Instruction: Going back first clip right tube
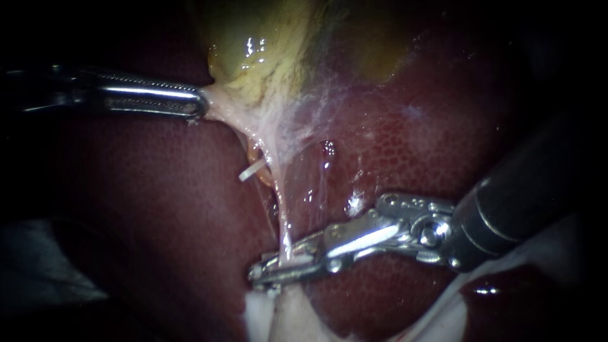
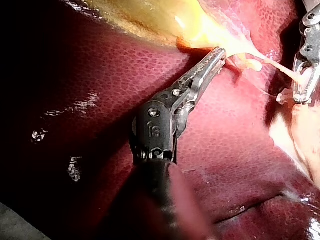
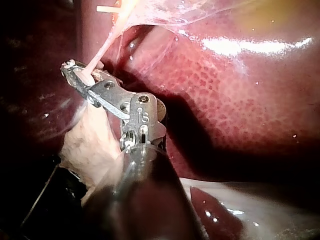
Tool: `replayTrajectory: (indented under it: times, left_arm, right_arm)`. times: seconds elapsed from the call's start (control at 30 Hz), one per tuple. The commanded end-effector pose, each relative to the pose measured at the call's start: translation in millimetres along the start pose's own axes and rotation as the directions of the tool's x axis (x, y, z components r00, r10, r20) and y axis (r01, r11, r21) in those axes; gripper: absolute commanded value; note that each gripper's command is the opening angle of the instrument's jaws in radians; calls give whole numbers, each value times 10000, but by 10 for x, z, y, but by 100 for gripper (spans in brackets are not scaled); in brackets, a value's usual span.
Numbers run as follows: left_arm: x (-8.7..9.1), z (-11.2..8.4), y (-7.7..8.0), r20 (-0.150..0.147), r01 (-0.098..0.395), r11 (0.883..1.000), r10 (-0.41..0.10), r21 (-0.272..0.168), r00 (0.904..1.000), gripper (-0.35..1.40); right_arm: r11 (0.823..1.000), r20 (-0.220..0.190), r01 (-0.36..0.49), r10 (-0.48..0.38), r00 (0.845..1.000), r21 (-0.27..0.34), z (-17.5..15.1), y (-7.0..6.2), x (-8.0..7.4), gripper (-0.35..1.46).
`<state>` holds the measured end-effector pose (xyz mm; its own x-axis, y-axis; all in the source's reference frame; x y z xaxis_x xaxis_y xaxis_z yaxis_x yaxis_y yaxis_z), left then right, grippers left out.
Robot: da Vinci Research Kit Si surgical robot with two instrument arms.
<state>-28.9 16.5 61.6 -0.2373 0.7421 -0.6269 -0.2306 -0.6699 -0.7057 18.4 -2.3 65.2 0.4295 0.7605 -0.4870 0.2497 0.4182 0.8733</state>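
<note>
The right instrument (image 1: pixel 263 273) clamps its jaws on the pale stretched tube (image 1: pixel 283 218). A small white clip (image 1: pixel 252 170) sits beside that tube, higher up. The left instrument (image 1: pixel 201 104) pinches the yellow gallbladder (image 1: pixel 266 44).

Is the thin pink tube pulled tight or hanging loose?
Tight: the tube runs straight from the gallbladder down to my right instrument, without sagging.

A small engraved mark (image 2: pixel 155 131) stands on the dark joint housing of the left tool (image 2: pixel 212 60), and another mark (image 3: pixel 142 116) on the right tool (image 3: pixel 75 72). The tissue bears no writing.
</note>
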Motion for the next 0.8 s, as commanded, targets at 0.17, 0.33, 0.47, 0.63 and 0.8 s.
replayTrajectory:
  times: [0.17,0.33,0.47,0.63,0.8]
  left_arm:
    - [0,0,1,0,0,10000,0,-9,10000,-35]
    - [1,0,1,1,0,10000,0,-14,10000,-35]
    - [1,0,1,2,-1,10000,1,-17,10000,-35]
    - [1,0,2,1,0,10000,0,-15,10000,-35]
    - [2,1,5,-28,-2,10000,2,-22,10000,-35]
  right_arm:
    - [10000,6,22,-22,10000,-33,6,3,-1,35]
    - [9998,-70,95,-97,9999,-187,15,9,-1,47]
    - [9940,-600,350,-414,9973,-1039,17,13,0,49]
    - [9768,-1127,530,-777,9906,-2073,12,20,-2,50]
    - [9654,-1341,477,-844,9874,-2564,1,32,-4,50]
